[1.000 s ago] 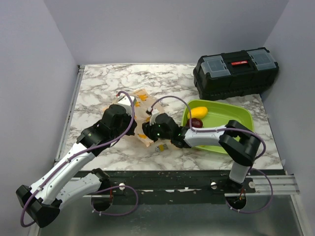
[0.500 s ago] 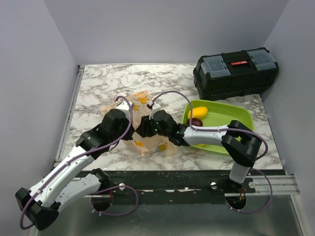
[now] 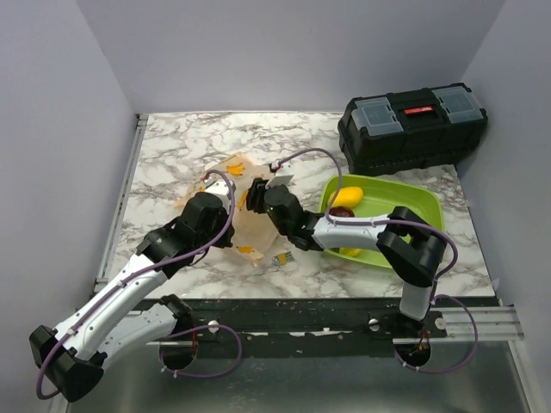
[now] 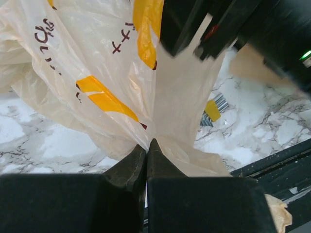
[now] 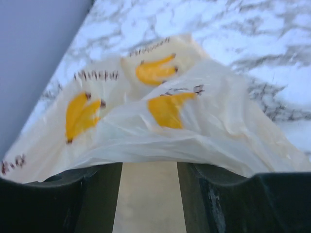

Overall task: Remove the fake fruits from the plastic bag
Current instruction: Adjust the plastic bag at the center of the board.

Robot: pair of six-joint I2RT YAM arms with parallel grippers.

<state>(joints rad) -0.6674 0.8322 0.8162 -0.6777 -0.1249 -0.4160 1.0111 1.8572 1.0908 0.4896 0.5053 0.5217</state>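
My left gripper (image 4: 146,154) is clamped fully closed on a thin pinch of the plastic bag (image 4: 87,58), low on the side nearest me, and the film fans up and away from that pinch. My right gripper (image 5: 149,174) has its jaws about half apart with nothing gripped between them. The bag hangs from the left gripper alone, so I read the right one as at most a bare touch, not a grip. The bag sits raised between the two grippers, left of centre over the marble table (image 3: 189,146), with its lower folds resting on the surface. A yellow fruit (image 3: 347,196) and a dark purple fruit (image 3: 343,212) lie at the far left end of the green tray (image 3: 417,211), to the right of the bag. I see no green apple anywhere, and the printed film is too cloudy to tell if one is inside. My worry is the film: with only the left grip on it, it could tear or slip out of the left jaws. If the bag tips towards me, any fruit left inside could roll past the small yellow-and-grey clip (image 4: 212,110) and off the near edge.
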